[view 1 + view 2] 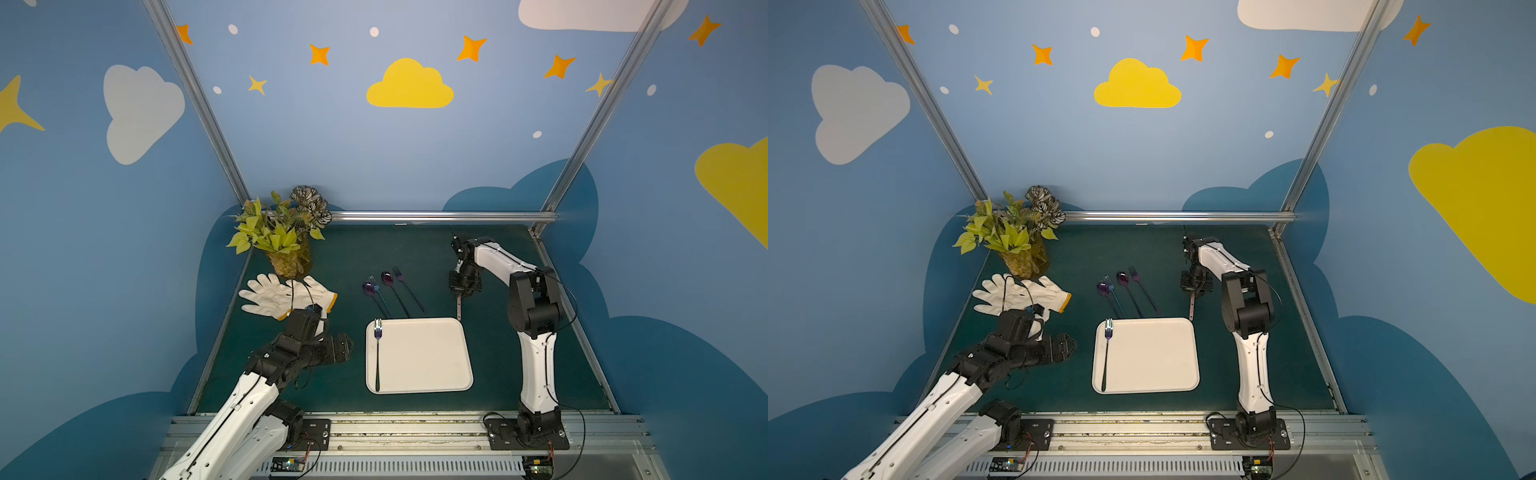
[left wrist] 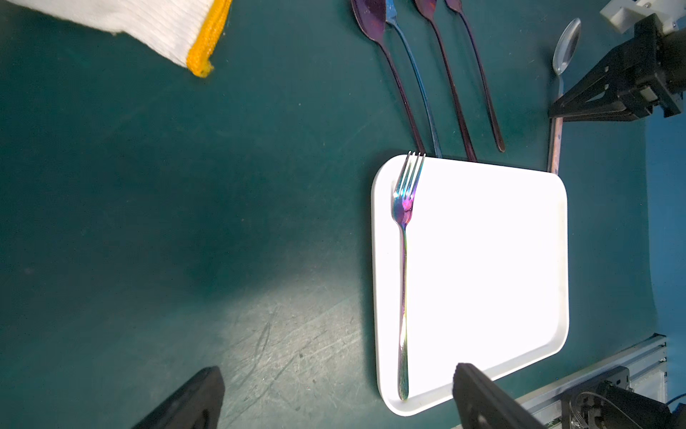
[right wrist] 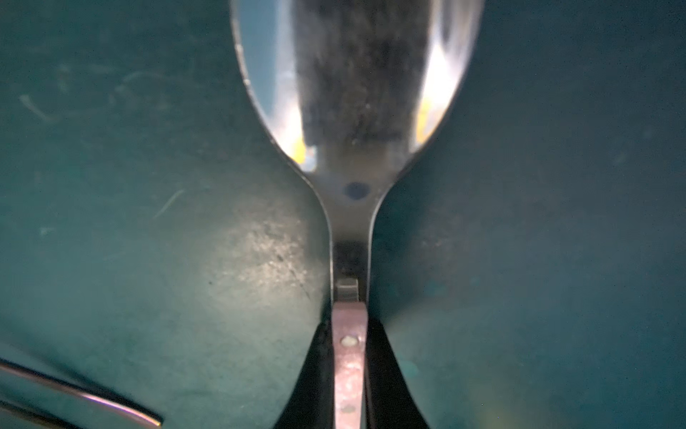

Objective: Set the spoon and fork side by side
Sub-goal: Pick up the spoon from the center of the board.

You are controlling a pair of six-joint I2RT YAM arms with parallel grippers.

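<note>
On left side of tray (image 1: 424, 357), fork (image 1: 377, 353) lies lengthwise. Beyond tray's far right corner, right claw (image 3: 349, 334) pinches spoon (image 3: 352, 93) handle, clamped tight from both sides, bowl pointing away. Left claw (image 2: 336, 375) gapes wide, empty, above bench (image 1: 374, 249) left of tray.

Blue walls (image 1: 332, 145) with yellow clouds, orange stars; silver frame posts (image 1: 203, 108); dark green tabletop (image 1: 415, 249).
</note>
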